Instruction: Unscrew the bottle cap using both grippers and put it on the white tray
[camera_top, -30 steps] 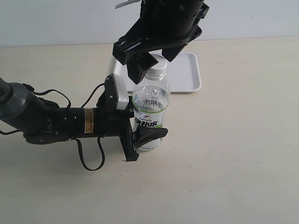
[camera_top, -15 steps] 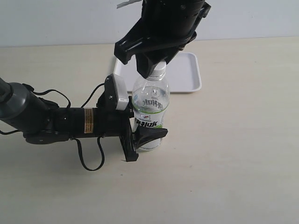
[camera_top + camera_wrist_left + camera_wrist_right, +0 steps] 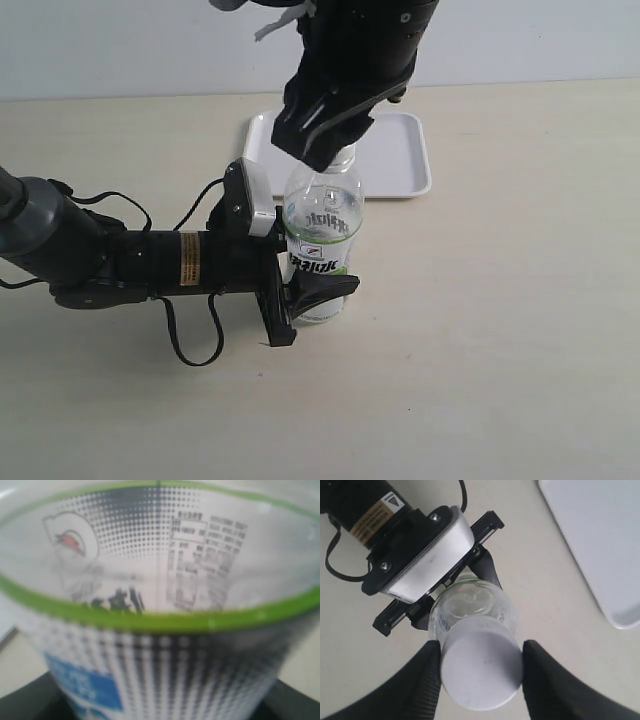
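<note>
The clear bottle [image 3: 322, 225] with its white-and-green label stands upright on the table. My left gripper [image 3: 312, 292] is shut on its lower body; in the left wrist view the label [image 3: 160, 605] fills the picture. My right gripper [image 3: 333, 138] reaches down over the neck from above and hides the top in the exterior view. In the right wrist view the white bottle cap [image 3: 481, 672] sits on the bottle, with both black fingers pressed against its sides. The white tray [image 3: 402, 160] lies behind the bottle.
The left arm [image 3: 120, 260] with its cables lies low across the table's left side. The left wrist's white camera block [image 3: 427, 562] sits close beside the bottle. A corner of the tray [image 3: 600, 545] shows in the right wrist view.
My right gripper has turned about the bottle's axis, its fingers closing from open on either side to gripping the cap. The bottle and left arm have stayed still.
</note>
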